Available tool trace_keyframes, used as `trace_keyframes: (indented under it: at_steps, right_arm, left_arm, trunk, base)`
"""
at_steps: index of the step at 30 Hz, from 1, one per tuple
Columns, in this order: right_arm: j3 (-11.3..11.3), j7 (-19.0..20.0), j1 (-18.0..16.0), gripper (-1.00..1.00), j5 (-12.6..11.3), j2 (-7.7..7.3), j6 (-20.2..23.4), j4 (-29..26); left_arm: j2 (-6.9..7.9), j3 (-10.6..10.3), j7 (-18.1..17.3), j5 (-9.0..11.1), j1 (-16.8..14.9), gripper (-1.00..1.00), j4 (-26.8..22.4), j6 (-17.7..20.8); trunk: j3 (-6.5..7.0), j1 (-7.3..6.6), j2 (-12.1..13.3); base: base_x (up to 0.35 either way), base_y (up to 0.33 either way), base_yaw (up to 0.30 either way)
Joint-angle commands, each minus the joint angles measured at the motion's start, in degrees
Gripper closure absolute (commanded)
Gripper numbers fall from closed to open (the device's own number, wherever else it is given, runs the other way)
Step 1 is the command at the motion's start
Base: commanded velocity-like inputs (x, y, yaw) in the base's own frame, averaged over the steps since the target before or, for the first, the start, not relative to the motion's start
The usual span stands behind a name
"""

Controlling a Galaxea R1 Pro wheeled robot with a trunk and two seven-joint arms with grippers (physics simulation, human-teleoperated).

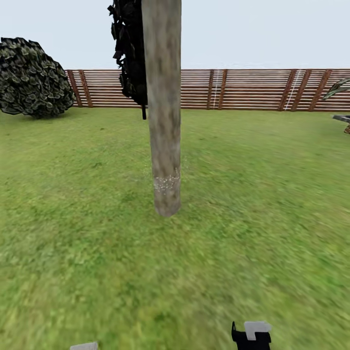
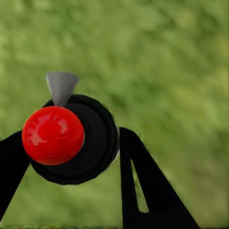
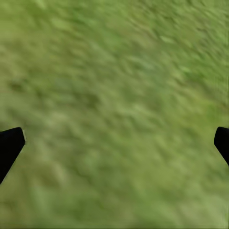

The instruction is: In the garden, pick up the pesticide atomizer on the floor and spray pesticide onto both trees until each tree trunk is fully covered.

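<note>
- One trunk (image 1: 163, 107) stands straight ahead of me on the lawn (image 1: 78, 204), thick and grey-beige, with a slatted wooden fence (image 1: 243, 90) behind it and a dark narrow cypress (image 1: 129, 48) just beside its upper part.
- A band of fine whitish specks (image 1: 166, 183) sits low on that trunk, near where it meets the grass; above the band the bark looks bare, so I judge the covering far from finished on this tree.
- My left tool (image 2: 71, 157) is pinching the spray bottle (image 2: 83, 143): the black fingers press on either side of its dark round body, and the red top (image 2: 53, 135) faces the wrist camera, with a small grey nozzle tip (image 2: 61, 87) poking out past it.
- I hold it that way, I think, so the nozzle points away from the arm and the top stays free to be worked.
- Beneath the bottle there is nothing but blurred grass, so the arm is hanging low over the lawn and is not aimed at the trunk right now.
- My right tool (image 3: 114, 143) is spread wide, its two dark fingertips at opposite edges of the wrist view with bare grass between them; it carries nothing.
- At the lower edge of the head view I can see a black-and-grey part of the right arm (image 1: 253, 335).
- A round dark bush (image 1: 31, 78) sits off to the left by the fence.
- The second tree I cannot place from here.
</note>
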Motion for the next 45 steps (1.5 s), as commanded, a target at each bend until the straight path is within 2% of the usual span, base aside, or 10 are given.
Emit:
trace_keyframes:
  at_steps: [1,14,18,20,28,43,45]
  right_arm:
    - [-0.22,-0.41,0.00,-1.00,0.61,0.01,-0.04,0.05]
    - [-0.14,-0.40,0.55,-1.00,0.66,0.27,-0.04,0.07]
    - [-0.13,-0.40,0.65,-1.00,0.66,0.62,-0.04,0.07]
    - [-0.16,-0.40,0.74,-1.00,0.68,0.71,-0.04,0.07]
    - [-0.13,-0.40,0.77,-1.00,0.75,0.73,-0.04,0.07]
    - [-0.13,-0.19,0.84,-1.00,0.75,0.85,-0.04,0.07]
    - [-0.13,-0.15,0.84,-1.00,0.75,0.81,-0.04,0.07]
  left_arm:
    - [0.06,-0.48,0.03,0.41,-0.04,1.00,0.07,-0.16]
    - [0.48,-0.44,0.04,0.50,0.83,1.00,0.00,-0.45]
    - [0.78,0.22,0.10,0.61,1.90,1.00,-0.05,-5.37]
    - [0.77,0.38,0.18,0.61,2.06,1.00,-0.05,-6.52]
    - [0.63,0.38,0.13,0.61,2.07,1.00,-0.40,-6.59]
    - [0.60,0.39,0.29,0.61,2.07,1.00,-0.32,-6.40]
    - [0.61,0.39,0.29,0.61,2.07,1.00,-0.32,-6.40]
  trunk:
    - [-0.05,-0.01,-0.02]
    - [-0.05,-0.01,-0.02]
    - [-0.05,-0.01,-0.02]
    - [-0.05,-0.01,-0.02]
    - [-0.05,-0.01,-0.02]
    - [2.65,-3.31,6.00]
    - [2.71,-3.31,6.00]
  base:
    - [-0.008,-0.002,0.284]
    - [-0.001,0.000,0.284]
    - [0.000,0.000,0.284]
    - [0.000,0.000,0.286]
    - [0.000,0.000,0.286]
    - [0.000,0.000,0.244]
    - [0.000,0.000,0.119]
